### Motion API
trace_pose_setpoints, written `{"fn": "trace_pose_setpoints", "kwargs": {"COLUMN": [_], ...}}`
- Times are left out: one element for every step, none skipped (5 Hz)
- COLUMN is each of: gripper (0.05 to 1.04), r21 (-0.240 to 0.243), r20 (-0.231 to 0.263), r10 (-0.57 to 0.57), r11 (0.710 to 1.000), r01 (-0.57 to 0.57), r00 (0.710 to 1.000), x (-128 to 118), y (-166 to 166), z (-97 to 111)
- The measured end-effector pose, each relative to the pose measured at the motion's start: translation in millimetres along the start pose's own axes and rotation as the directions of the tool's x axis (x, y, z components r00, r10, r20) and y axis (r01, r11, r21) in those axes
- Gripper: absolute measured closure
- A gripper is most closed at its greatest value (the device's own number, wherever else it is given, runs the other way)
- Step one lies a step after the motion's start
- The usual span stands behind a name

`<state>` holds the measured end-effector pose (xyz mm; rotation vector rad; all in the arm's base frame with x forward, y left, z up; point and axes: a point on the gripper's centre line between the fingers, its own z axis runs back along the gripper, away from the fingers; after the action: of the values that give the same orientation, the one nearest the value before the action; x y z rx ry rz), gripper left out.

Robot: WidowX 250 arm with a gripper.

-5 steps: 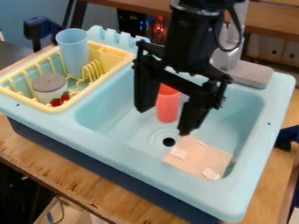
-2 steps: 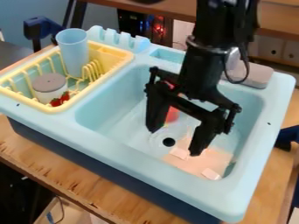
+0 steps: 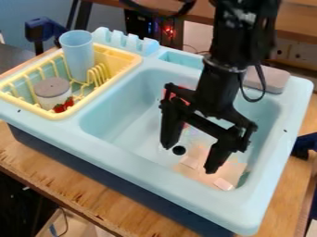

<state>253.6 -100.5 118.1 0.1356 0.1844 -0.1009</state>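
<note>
My tool [image 3: 189, 159] is wide, w/ nothing held, above the pink sheet [image 3: 235, 171] in the sink [image 3: 155, 173]; if too low, tips may jam or crumple it.

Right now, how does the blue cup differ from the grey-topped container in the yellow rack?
The blue cup is tall and slim; the grey-topped container is short and squat. The blue cup is open above, while the grey-topped container is closed by its grey top. Both stand upright in the yellow rack.
</note>
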Motion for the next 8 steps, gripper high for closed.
{"fn": "trace_pose_setpoints", "kwargs": {"gripper": [0.083,0.083,0.083,0.083,0.083,0.083,0.083,0.083], "r21": [-0.03,-0.072,-0.097,-0.1,-0.098,-0.102,-0.16,-0.175], "r20": [-0.01,-0.003,-0.025,-0.055,-0.074,-0.083,-0.067,-0.068], "r10": [-0.014,-0.021,-0.025,-0.031,-0.03,-0.029,-0.023,-0.025], "r11": [0.999,0.997,0.995,0.995,0.995,0.995,0.987,0.984], "r01": [0.014,0.021,0.022,0.026,0.023,0.02,0.013,0.013], "r00": [1.0,1.0,0.999,0.998,0.997,0.996,0.997,0.997], "x": [1,5,4,4,5,8,14,23], "y": [-5,-7,-7,-9,-11,-12,-12,-15], "z": [-3,-4,-10,-17,-24,-30,-31,-32]}}
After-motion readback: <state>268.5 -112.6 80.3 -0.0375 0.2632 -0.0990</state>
